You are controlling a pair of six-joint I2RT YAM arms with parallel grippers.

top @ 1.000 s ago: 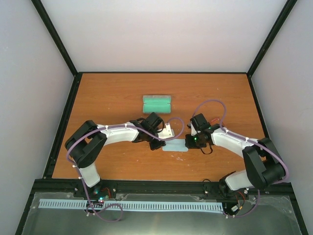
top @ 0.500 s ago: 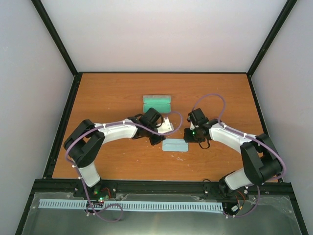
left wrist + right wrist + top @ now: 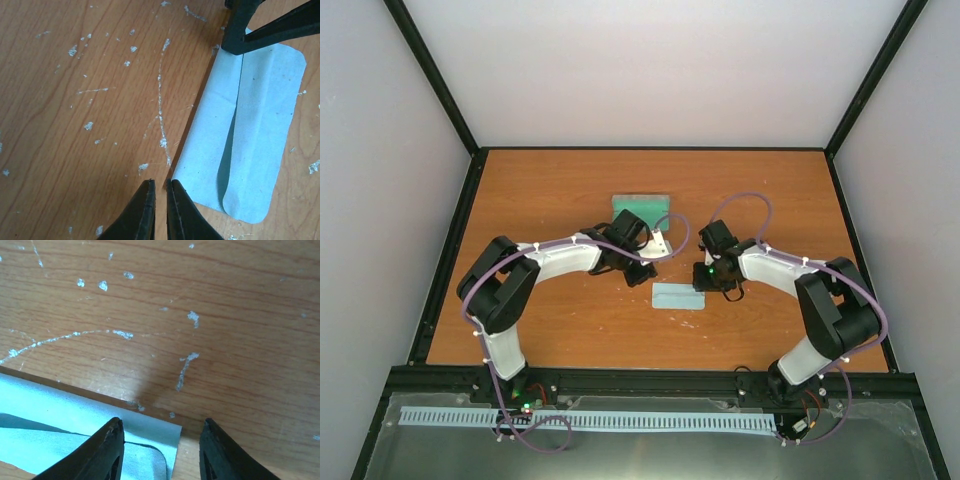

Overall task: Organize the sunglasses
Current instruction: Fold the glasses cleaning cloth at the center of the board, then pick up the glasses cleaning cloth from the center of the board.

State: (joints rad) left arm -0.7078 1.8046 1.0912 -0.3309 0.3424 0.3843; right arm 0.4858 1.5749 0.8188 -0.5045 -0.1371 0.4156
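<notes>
**Top external.** The light blue cloth (image 3: 678,296) lies flat on the table (image 3: 550,190), between the 2 arms. The left gripper (image 3: 642,276) is at the cloth's left end and the right gripper (image 3: 701,285) at its right end. Behind the left arm sits the open case (image 3: 640,206), teal lining up and partly hidden by that arm. You cannot find the sunglasses here. Nothing red-pink shows, and they may be under an arm.

**Left wrist.** The left gripper (image 3: 160,200) has its fingers almost together, with a thin slit between them and nothing in it. Its tips sit just beside the near edge of the cloth (image 3: 260,125), over bare wood. The cloth is folded along its length, 1 flap lapping the other. A dark finger of the other arm (image 3: 239,32) stands at the far end. No sunglasses are in view.

**Right wrist.** The right gripper (image 3: 161,450) has its fingers well apart and empty, straddling 1 corner of the cloth (image 3: 60,420). No sunglasses are in view.

**Step, as judged.** You are probably handling the folded cloth.
- Take it with the right gripper, which is already lined up.
- Come straight down and close on both layers at the corner, so the fold holds.
- Keep the left gripper clear, or part its fingers before you use it.
- Find the sunglasses before you move toward the case.
</notes>
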